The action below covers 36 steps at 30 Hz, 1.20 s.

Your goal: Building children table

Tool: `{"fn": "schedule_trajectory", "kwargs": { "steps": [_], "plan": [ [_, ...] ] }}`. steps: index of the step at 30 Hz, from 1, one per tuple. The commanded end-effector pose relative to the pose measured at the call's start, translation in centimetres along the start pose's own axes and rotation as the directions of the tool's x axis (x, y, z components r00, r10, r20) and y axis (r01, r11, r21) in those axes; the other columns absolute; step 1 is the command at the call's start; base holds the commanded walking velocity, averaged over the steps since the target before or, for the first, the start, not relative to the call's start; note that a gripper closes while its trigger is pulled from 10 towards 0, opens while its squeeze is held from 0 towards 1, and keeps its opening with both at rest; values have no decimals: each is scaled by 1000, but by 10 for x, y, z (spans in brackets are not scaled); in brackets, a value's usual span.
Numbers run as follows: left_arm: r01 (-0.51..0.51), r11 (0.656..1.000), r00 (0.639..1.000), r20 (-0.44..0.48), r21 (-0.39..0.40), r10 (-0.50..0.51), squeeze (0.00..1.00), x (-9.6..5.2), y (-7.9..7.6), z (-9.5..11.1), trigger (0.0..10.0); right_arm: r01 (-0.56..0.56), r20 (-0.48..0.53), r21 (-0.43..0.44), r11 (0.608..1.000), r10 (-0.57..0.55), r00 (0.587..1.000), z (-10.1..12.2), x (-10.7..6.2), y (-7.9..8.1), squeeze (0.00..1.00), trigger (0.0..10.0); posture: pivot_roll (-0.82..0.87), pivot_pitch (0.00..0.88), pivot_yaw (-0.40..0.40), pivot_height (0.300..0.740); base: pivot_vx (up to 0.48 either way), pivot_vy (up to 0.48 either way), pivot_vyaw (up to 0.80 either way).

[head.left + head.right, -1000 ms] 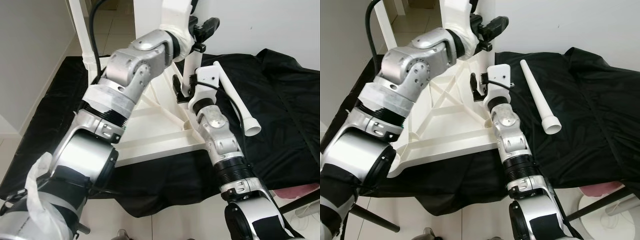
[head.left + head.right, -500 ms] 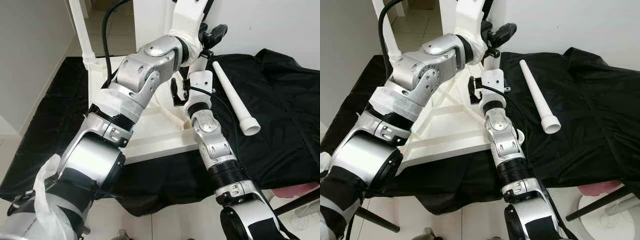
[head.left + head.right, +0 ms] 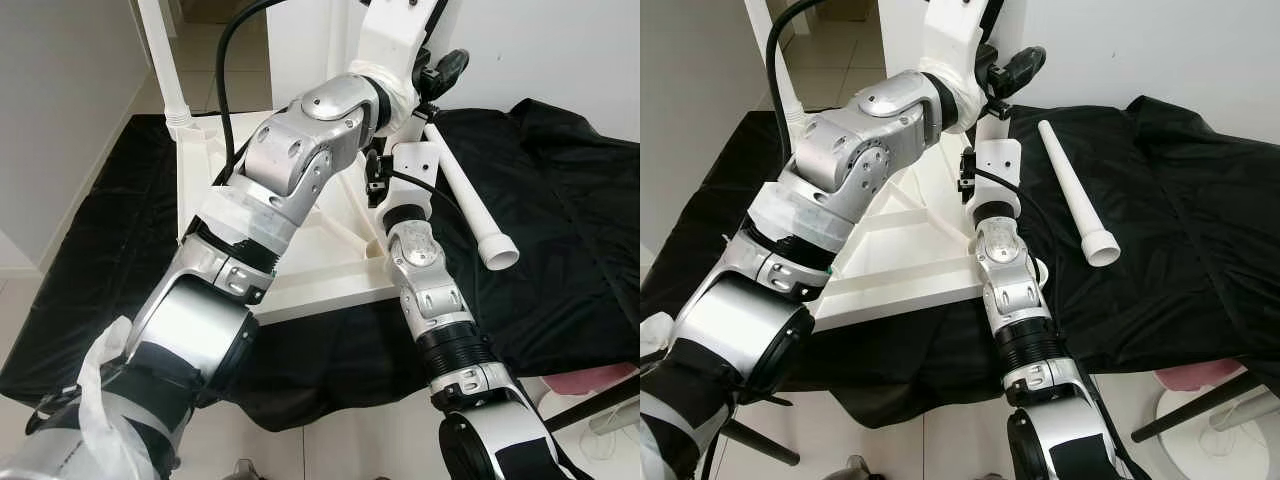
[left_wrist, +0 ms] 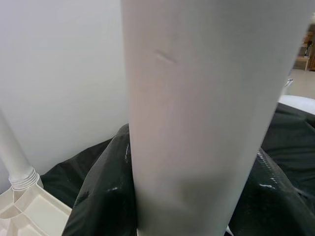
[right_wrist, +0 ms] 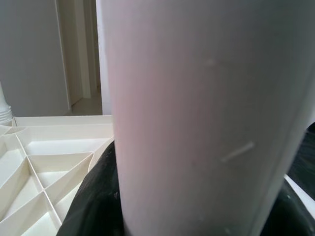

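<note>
The white plastic tabletop (image 3: 905,262) lies upside down on a black sheet (image 3: 1160,230), its underside showing smooth moulded ribs that form triangular and boxy cells. The sheet is glossy, wrinkled and spread over a table beside a plain white wall. A round, smooth white table leg (image 3: 985,135) stands upright at the near right corner of the tabletop; its foot is hidden behind the right arm and its top is cut off by the picture's edge. Another leg (image 3: 160,60) stands at the far left corner, with a ridged collar where it meets the tabletop. A loose leg (image 3: 1077,195), a tapering tube with a wider open end, lies on the sheet to the right of the tabletop, well apart from it.

The left claw (image 3: 1015,70) reaches across to the upright leg, high up; its black fingers show at the leg's side, but whether they clamp it cannot be told. The right claw (image 3: 970,170) is at the same leg lower down, mostly hidden by its white wrist housing, so its grip is likewise unclear. In both wrist views the leg's matte, faintly scratched surface looms close.
</note>
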<state>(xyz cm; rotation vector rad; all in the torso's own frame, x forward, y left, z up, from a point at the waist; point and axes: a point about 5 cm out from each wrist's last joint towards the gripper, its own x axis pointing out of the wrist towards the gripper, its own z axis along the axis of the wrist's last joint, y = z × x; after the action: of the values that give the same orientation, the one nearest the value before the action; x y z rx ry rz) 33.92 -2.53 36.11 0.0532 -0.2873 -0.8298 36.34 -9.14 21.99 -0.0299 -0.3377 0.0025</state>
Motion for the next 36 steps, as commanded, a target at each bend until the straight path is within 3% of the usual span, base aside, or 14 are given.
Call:
{"fn": "schedule_trajectory", "kwargs": {
  "steps": [1, 2, 3, 5, 6, 12, 13, 23, 27, 36],
  "plan": [
    [42, 998, 999, 11, 42, -42, 0, 0, -4, 3, 10000, 8, -39, 0, 1000, -8, 999, -8, -3, 0, 0, 10000, -34, 0, 1, 740, 0, 0, 0],
    [43, 998, 999, 10, 49, -43, 0, 0, -4, 2, 10000, 9, -40, 1, 1000, -9, 999, -8, -3, 1, 0, 10000, -34, 0, 1, 740, 0, 0, 0],
    [49, 999, 999, 23, -3, -49, 314, 0, -3, 3, 10000, 8, -41, 13, 1000, -8, 999, -8, -3, 2, 0, 10000, -39, 0, 9, 740, 0, 0, 0],
    [49, 999, 999, 23, -3, -49, 314, 0, -3, 3, 10000, 8, -41, 13, 1000, -8, 999, -8, -3, 2, 0, 10000, -39, 0, 9, 740, 0, 0, 0],
    [58, 998, 998, 35, -32, -57, 1000, -1, -3, 3, 10000, 10, -40, 28, 1000, -8, 999, -7, -3, 4, 0, 10000, -44, 0, 13, 740, 0, 0, 0],
    [124, 991, 990, 68, -57, -120, 1000, -1, -8, 6, 10000, 2, -72, 110, 994, 6, 997, -8, -3, 6, 0, 10000, -50, 0, 18, 740, 0, 0, 0],
    [148, 987, 987, 79, -67, -143, 0, -2, -10, 7, 10000, 2, -77, 123, 992, 8, 997, -8, -2, 5, 0, 10000, -52, 0, 18, 740, 0, 0, 0],
    [275, 950, 955, 160, -150, -251, 0, -10, -13, 15, 10000, 19, -89, 142, 990, -6, 996, -6, -1, 2, 0, 10000, -57, 0, 21, 740, 0, 0, 0],
    [356, 919, 927, 187, -172, -324, 0, -21, -19, 16, 10000, 43, -97, 138, 989, -29, 995, -5, 1, -8, 0, 10000, -51, 0, 16, 740, 0, 0, 0],
    [287, 941, 951, 172, -179, -257, 0, -29, -12, 6, 10000, 59, -73, 132, 989, -50, 996, 0, 0, -23, 0, 10000, -47, 0, 15, 740, 0, 0, 0]
  ]
}}
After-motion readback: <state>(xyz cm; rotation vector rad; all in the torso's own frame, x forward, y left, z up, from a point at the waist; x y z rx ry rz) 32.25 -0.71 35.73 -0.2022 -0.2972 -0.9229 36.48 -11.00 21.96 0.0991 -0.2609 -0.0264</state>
